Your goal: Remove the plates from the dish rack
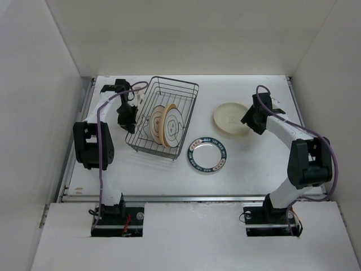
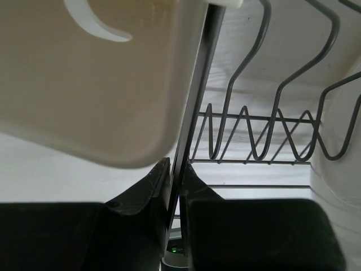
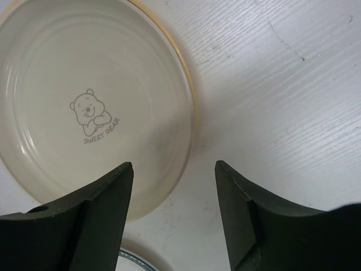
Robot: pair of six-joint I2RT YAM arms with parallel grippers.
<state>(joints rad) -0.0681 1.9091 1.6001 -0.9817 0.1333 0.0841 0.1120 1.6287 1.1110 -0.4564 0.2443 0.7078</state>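
Note:
The black wire dish rack [image 1: 183, 93] stands left of centre. A white plate with dark rings [image 1: 158, 121] and a yellow-tan plate [image 1: 171, 125] stand upright in it. A cream plate [image 1: 230, 117] and a teal-rimmed plate [image 1: 208, 153] lie flat on the table. My left gripper [image 1: 126, 118] is at the rack's left side. In the left wrist view my left gripper [image 2: 176, 169] is shut on a black rack wire [image 2: 192, 121], under the cream-coloured piece [image 2: 84, 73]. My right gripper [image 1: 250, 122] is open and empty above the cream plate's right edge [image 3: 84, 101].
White walls close in the table at the left, back and right. The teal-rimmed plate's edge shows in the right wrist view [image 3: 135, 261], just below the cream plate. The rack's zigzag divider wires [image 2: 265, 141] run across the left wrist view.

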